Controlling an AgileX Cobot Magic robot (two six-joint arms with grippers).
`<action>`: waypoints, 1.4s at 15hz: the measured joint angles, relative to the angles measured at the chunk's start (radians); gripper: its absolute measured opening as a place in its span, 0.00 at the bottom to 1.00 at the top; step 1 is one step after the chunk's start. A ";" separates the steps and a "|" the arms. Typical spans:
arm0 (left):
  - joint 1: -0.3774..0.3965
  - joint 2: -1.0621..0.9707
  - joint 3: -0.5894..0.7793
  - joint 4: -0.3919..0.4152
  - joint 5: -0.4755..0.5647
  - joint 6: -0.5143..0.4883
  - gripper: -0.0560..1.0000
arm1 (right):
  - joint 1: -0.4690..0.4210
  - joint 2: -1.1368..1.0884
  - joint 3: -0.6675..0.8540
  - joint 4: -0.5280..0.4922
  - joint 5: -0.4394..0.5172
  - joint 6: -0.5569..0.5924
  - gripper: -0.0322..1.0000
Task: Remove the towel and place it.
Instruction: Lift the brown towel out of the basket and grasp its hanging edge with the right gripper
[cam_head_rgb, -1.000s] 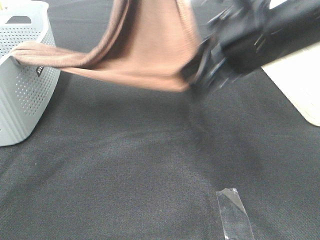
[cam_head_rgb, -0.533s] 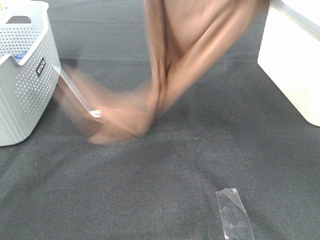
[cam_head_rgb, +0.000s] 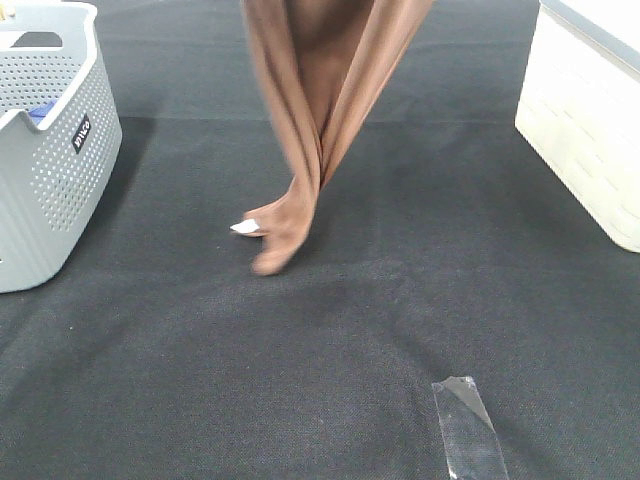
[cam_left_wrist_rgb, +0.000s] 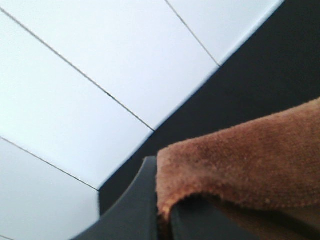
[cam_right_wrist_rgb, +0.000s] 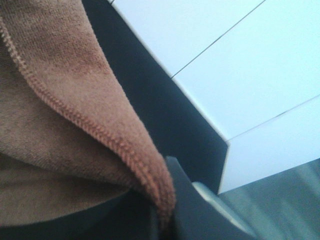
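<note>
Left gripper (cam_left_wrist_rgb: 164, 221), seen from its own wrist camera, dark fingers (cam_left_wrist_rgb: 129, 215) closed tight on a folded corner of the brown towel (cam_left_wrist_rgb: 240, 165), right gripper (cam_right_wrist_rgb: 163, 214), likewise from its wrist camera, pinching the towel's stitched hem between dark jaws

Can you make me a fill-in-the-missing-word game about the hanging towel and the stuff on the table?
1. The towel hanging down over the table is the colour ____.
2. The little tag near the towel's low end is ____.
3. In the high view, the grey basket stands on the ____ side.
4. The strip of clear tape lies on a table cover that is the colour ____.

Missing words: brown, white, left, black.
</note>
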 joint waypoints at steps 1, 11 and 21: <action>0.018 0.000 0.000 0.040 -0.044 -0.060 0.05 | 0.000 0.013 -0.007 -0.032 -0.057 0.001 0.04; 0.249 0.000 0.000 0.063 -0.651 -0.345 0.05 | -0.151 0.078 -0.008 -0.253 -0.791 0.383 0.04; 0.333 0.037 -0.003 0.042 -0.760 -0.414 0.05 | -0.222 0.246 -0.206 -0.218 -0.837 0.398 0.04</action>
